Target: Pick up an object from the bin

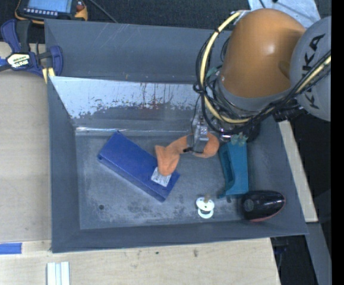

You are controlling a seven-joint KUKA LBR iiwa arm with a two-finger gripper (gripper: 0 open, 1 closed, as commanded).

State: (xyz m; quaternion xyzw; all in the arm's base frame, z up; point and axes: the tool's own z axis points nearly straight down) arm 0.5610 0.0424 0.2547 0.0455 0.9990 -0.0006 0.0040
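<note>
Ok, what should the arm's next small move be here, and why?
Probably a short, straight lift. The hand sits low at the right end of the orange cloth, whose left end lies over the blue box, with the teal tool close on the right. Rising vertically should show whether the cloth comes along, without nudging either neighbour.
</note>
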